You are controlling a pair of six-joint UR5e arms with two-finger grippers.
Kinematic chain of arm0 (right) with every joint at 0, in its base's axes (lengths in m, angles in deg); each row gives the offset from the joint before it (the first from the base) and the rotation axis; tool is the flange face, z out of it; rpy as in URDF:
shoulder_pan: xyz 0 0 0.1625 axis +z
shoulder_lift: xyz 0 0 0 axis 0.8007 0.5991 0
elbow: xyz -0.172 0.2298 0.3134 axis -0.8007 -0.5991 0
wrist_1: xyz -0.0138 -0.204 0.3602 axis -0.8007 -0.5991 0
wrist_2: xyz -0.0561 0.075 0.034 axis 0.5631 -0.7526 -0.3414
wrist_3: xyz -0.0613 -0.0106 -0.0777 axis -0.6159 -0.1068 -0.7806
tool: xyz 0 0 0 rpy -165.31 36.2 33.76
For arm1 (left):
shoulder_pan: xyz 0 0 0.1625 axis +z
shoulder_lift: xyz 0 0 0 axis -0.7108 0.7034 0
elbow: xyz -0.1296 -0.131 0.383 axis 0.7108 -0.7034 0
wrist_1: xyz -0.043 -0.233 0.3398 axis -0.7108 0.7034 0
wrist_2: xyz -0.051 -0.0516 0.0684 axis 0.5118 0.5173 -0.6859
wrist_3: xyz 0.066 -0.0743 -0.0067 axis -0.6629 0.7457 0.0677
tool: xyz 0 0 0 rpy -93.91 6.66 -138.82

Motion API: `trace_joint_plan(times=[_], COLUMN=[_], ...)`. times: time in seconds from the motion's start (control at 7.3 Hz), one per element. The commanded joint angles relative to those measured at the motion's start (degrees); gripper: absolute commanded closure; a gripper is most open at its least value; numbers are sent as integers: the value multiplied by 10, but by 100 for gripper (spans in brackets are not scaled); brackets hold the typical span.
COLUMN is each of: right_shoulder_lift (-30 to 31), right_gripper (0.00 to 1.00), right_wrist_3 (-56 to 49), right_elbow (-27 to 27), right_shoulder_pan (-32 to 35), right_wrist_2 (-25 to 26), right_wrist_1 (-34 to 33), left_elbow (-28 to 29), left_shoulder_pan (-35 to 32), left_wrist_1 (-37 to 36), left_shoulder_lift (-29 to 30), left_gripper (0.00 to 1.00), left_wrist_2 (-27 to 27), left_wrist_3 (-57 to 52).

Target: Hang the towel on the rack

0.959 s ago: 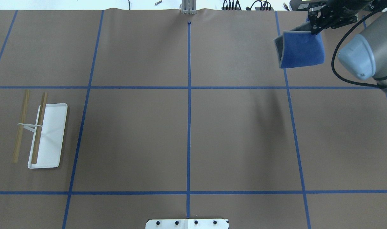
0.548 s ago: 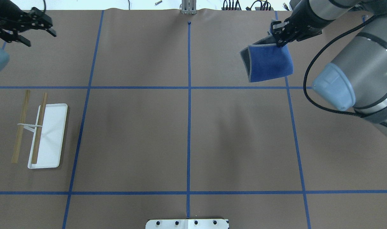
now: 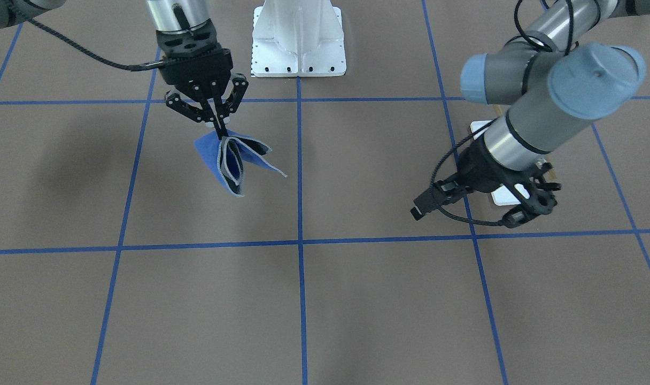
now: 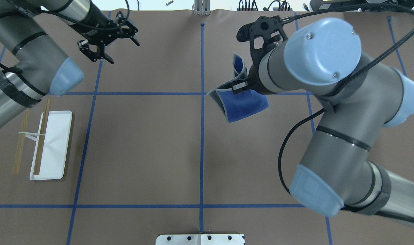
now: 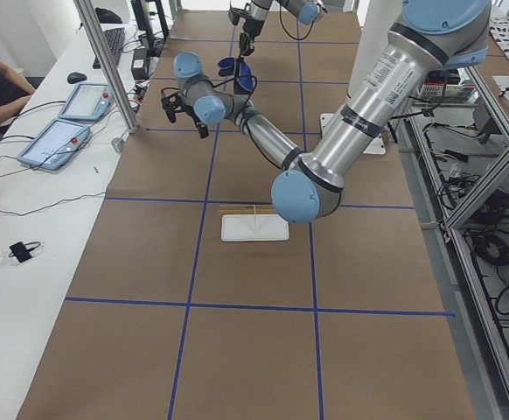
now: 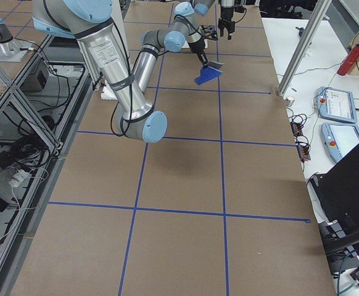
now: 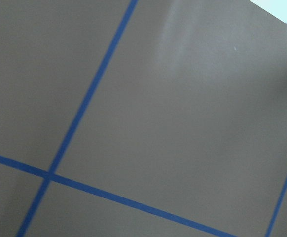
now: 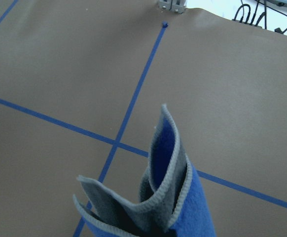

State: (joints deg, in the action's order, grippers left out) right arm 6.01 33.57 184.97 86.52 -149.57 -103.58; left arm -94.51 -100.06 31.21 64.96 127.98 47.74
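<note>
My right gripper (image 3: 218,130) is shut on the top edge of the royal-blue towel (image 3: 233,161), which hangs folded in the air above the table with its grey underside showing. In the overhead view the towel (image 4: 242,106) is just right of the centre line, partly under my right wrist. The right wrist view shows its folds (image 8: 169,197) close up. The rack (image 4: 53,143) stands at the left with its white tray and two tan rods (image 4: 42,136). My left gripper (image 4: 124,53) is open and empty at the far left, well away from both.
Blue tape lines divide the brown table. The white robot pedestal (image 3: 298,37) is at the robot's side. In the front-facing view my left arm (image 3: 539,123) covers most of the rack. Operators' tablets (image 5: 58,140) lie on a side bench.
My right arm has carried the towel leftward and nearer, from the far right corner to near the centre line. My left arm has come into view and swung right along the far side.
</note>
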Motion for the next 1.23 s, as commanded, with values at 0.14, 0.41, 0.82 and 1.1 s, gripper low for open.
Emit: trace_joint_plan(times=[0.14,0.41,0.82,1.1], right_shoulder_lift=[-16,-15,-14,-14], right_gripper=[100,100,100,100], right_wrist_3=[-1,-1,-1,-1], right_elbow=[-3,-5,-4,-1], right_shoulder_pan=[-84,-99,-103,-102], right_wrist_2=[97,112,113,112], right_wrist_1=[-2,-2,-1,-1], left_elbow=[-1,0,15,37], left_shoulder_pan=[84,107,110,130], left_wrist_1=[0,0,15,44], left_shoulder_lift=[66,107,119,125], left_gripper=[2,2,2,6], left_wrist_2=[-4,-13,-31,-52], left_wrist_3=[80,127,140,140])
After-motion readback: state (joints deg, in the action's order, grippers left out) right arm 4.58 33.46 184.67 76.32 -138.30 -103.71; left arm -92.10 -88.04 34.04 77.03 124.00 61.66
